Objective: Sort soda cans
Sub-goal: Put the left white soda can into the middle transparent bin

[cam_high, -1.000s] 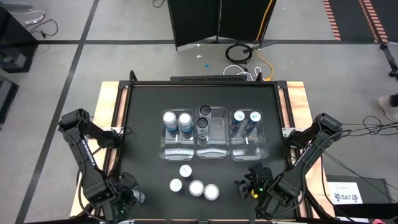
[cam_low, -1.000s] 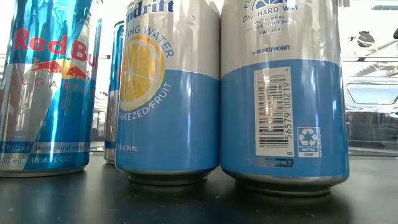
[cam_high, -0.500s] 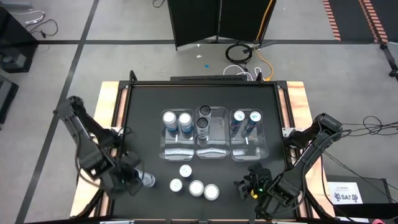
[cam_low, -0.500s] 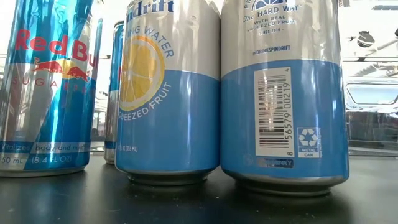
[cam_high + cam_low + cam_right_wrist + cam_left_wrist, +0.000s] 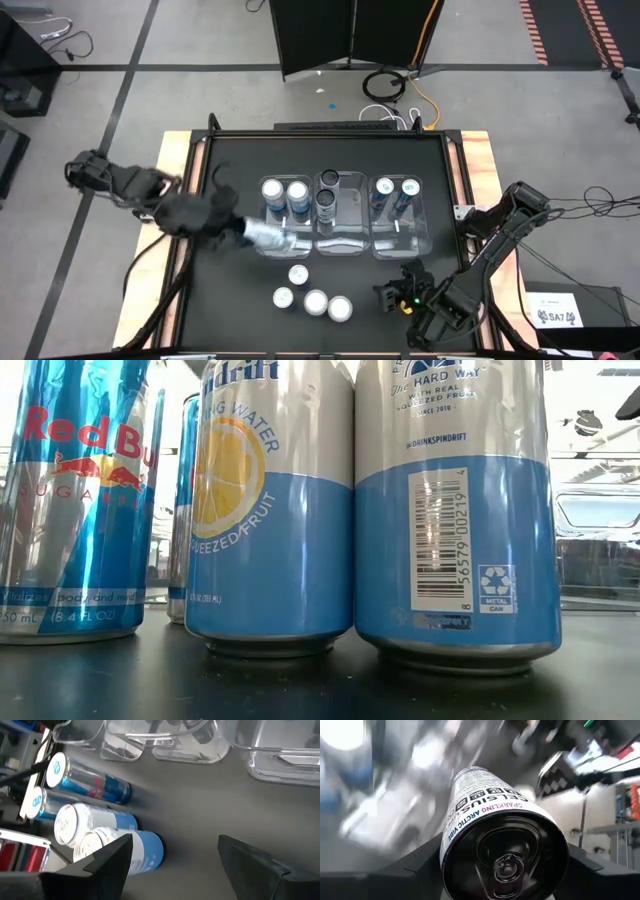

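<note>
- My left gripper (image 5: 502, 870) is clamped on a silver Celsius can (image 5: 490, 820), lying sideways between my fingers (the printed side reads "sparkling arctic vibe"), its dark end facing my wrist camera.
- Seen from above, that can (image 5: 262, 236) hangs over the table's left half, just beside the near left corner of the left bin (image 5: 286, 222); the motion blur there keeps me from placing it more exactly.
- My right gripper (image 5: 398, 297) waits near the table's front right, fingers spread wide and empty, with the four loose cans ahead of it.
- Already sorted, as far as I can judge: two white-topped cans (image 5: 284, 194) standing in the left bin, two dark cans (image 5: 327, 192) in the middle bin (image 5: 344, 240), two blue-sided cans (image 5: 397, 192) in the right bin (image 5: 404, 243).
- Left to do: the cluster of four cans (image 5: 313, 295) on the black table (image 5: 225, 300) in front of the bins, two slim blue ones and two light blue and white ones by my right wrist view, plus the one I carry.
- So I reckon I am a little past halfway (which bin my silver can belongs in I cannot tell for sure).
</note>
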### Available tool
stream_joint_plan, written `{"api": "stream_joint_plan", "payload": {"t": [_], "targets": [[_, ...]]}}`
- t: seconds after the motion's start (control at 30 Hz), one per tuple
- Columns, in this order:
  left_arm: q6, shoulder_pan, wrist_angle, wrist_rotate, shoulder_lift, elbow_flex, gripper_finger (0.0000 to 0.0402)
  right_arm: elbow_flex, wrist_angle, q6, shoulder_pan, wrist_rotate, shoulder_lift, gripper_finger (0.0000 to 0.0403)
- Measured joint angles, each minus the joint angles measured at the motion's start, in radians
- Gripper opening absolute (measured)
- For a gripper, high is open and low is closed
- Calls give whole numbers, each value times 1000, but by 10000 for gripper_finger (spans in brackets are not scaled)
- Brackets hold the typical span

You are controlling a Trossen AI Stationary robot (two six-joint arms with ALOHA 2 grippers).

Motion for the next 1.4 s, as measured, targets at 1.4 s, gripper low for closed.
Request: {"api": "stream_joint_plan", "payload": {"t": [1.4], "targets": [[1013,427,-219,211,1036,832,278,0,78,184,-53,-6,27,286]]}}
